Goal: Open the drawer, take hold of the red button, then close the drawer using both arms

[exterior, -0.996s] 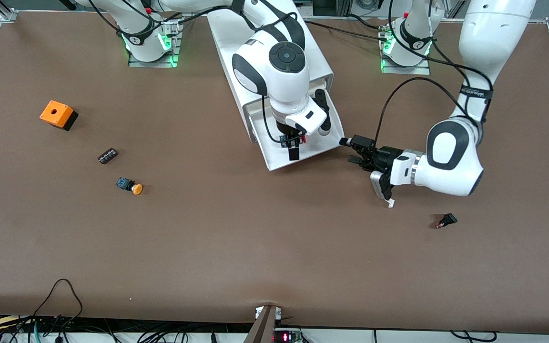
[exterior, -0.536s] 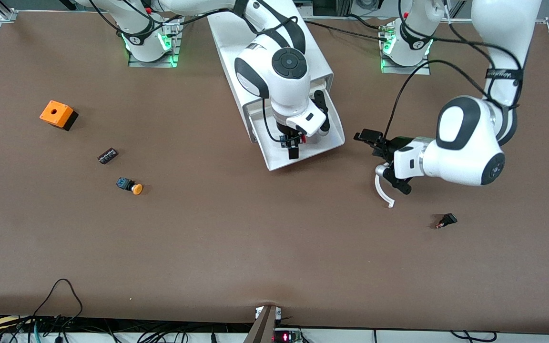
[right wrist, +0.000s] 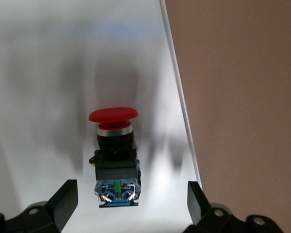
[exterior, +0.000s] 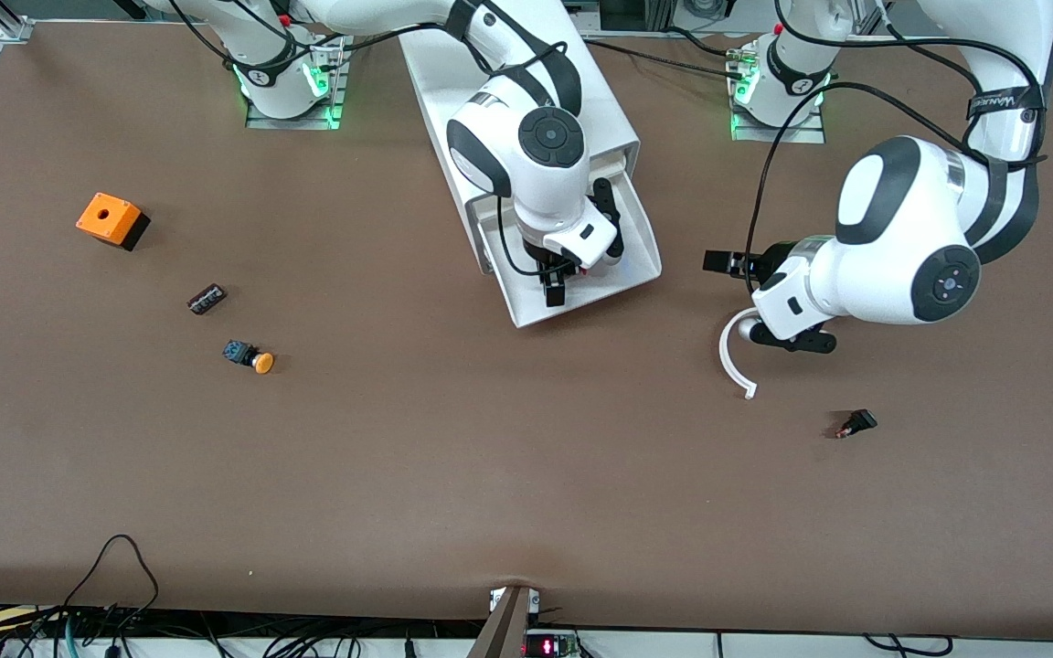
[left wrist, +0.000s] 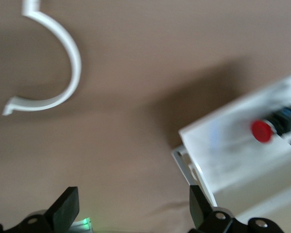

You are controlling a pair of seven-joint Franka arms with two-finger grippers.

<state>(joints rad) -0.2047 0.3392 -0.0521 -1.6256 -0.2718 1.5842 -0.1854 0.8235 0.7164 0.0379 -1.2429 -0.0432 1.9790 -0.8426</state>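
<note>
The button (right wrist: 114, 145), red mushroom head on a blue-black body, lies on its side on the floor of the open white drawer (exterior: 581, 306). It also shows in the left wrist view (left wrist: 262, 131). In the front view my right arm hides it. My right gripper (exterior: 556, 281) is down in the drawer, open, with one finger on each side of the button's blue end and apart from it (right wrist: 132, 196). My left gripper (exterior: 735, 274) is open and empty over bare table beside the drawer, toward the left arm's end (left wrist: 131, 206).
A white curved strip (exterior: 732, 361) lies on the table under the left arm (left wrist: 63, 63). A small black part (exterior: 856, 424) lies nearer the front camera. Toward the right arm's end are an orange box (exterior: 111, 219), a black part (exterior: 207, 299) and a yellow-orange button (exterior: 249, 357).
My left arm has drawn back from the drawer's corner toward its own end, uncovering the white curved strip. My right gripper has shifted slightly toward the cabinet over the button.
</note>
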